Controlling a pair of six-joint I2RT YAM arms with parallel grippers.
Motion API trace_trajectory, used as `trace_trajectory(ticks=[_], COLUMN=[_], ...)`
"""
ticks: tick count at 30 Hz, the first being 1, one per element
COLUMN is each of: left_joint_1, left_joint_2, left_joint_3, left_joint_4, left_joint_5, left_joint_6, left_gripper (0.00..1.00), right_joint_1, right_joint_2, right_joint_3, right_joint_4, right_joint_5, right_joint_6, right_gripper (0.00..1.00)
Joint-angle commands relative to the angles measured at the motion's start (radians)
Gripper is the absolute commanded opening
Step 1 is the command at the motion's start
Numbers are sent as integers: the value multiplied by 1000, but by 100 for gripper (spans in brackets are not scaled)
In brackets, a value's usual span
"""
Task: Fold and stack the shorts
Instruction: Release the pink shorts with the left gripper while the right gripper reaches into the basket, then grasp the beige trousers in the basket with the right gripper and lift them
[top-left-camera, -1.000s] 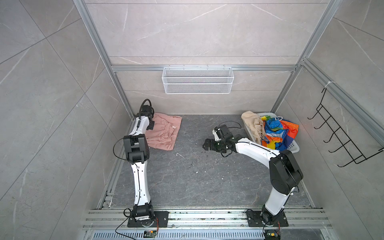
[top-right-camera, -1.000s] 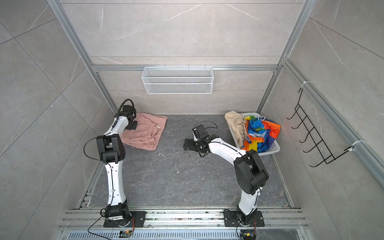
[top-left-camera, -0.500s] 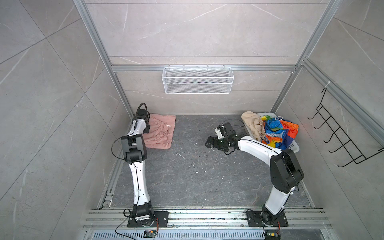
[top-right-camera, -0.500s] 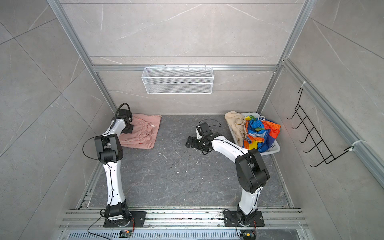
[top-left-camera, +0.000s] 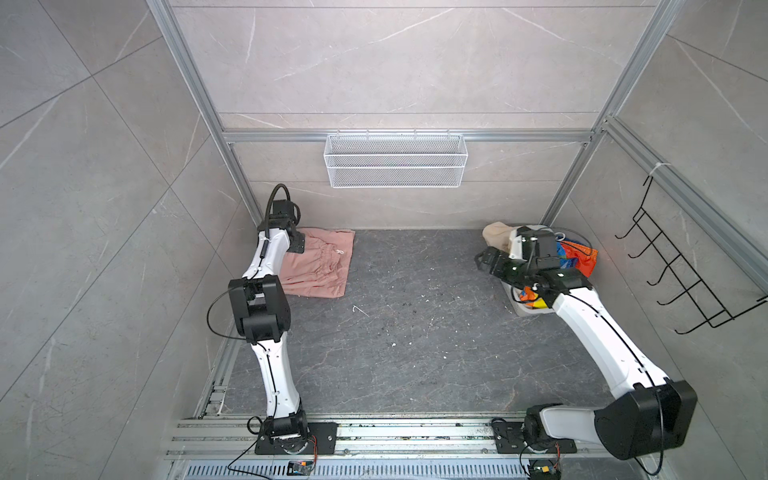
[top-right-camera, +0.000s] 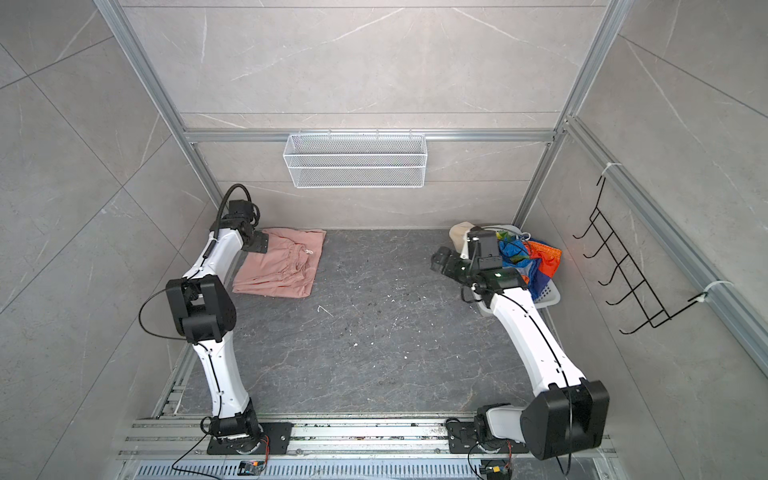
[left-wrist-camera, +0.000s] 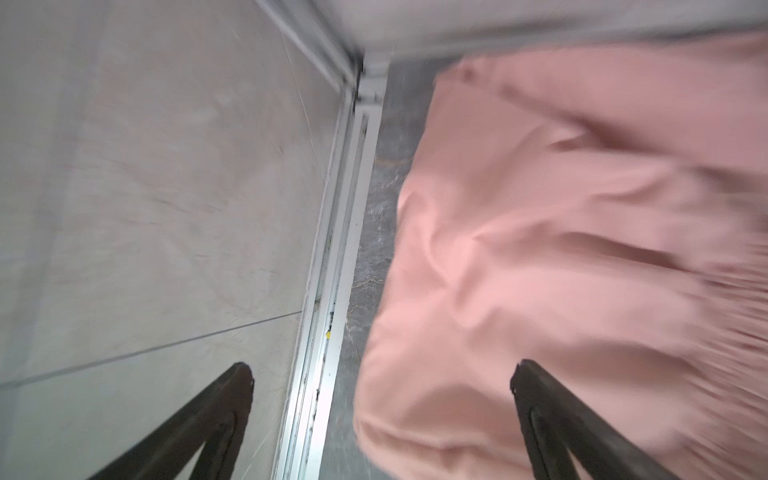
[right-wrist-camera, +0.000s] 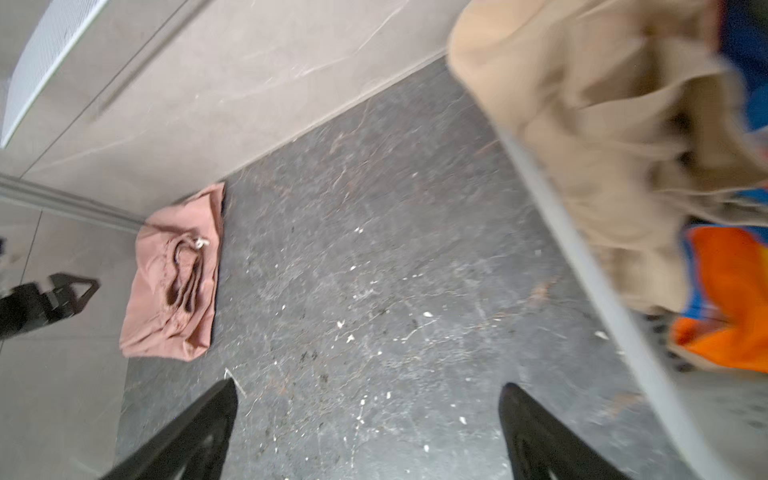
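Both gape wide, empty: left gripper over salmon-pink shorts, tabletop's far-left corner; right gripper seemingly just clear of beige shorts

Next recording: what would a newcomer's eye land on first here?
The salmon-pink shorts lie flat in the dark floor's far-left corner, by the open left gripper. At far right, bright rainbow-striped shorts and beige shorts spill from a white basket, the open right gripper beside them.
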Motion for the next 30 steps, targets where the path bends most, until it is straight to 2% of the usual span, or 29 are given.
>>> trace_trajectory(ticks=[1, 3, 6, 11, 15, 19, 22, 26, 30], left_joint_1=[-144, -250, -456, -723, -842, -899, -917, -920, -919], left_joint_2=[-188, -253, -290, -219, -120, -48, -35, -76, -113], left_joint_3=[-66, -153, -236, -237, -177, -100, -77, -125, -184], left_joint_4=[85, 169, 282, 356, 329, 253, 213, 208, 223], left_joint_5=[14, 24, -34, -142, -139, -29, 47, 100, 85], left_joint_6=[-65, -63, 3, 86, 55, -22, -81, -138, -146], left_gripper=[100, 100, 100, 100, 100, 100, 100, 100, 100], right_joint_1=[-109, -187, -270, -294, -294, -295, -294, -294, -295], right_joint_2=[33, 70, 138, 269, 366, 460, 514, 583, 572], right_joint_3=[-19, 0, 15, 96, 170, 248, 290, 388, 399], right_joint_4=[-68, -58, -6, 41, 55, 36, 60, 21, 27], right_joint_5=[41, 6, -45, -47, -13, 17, -16, -62, -83], right_joint_6=[-25, -12, 22, 22, 0, -26, -26, -27, -11], right_gripper=[99, 99, 99, 99, 99, 99, 83, 54, 16])
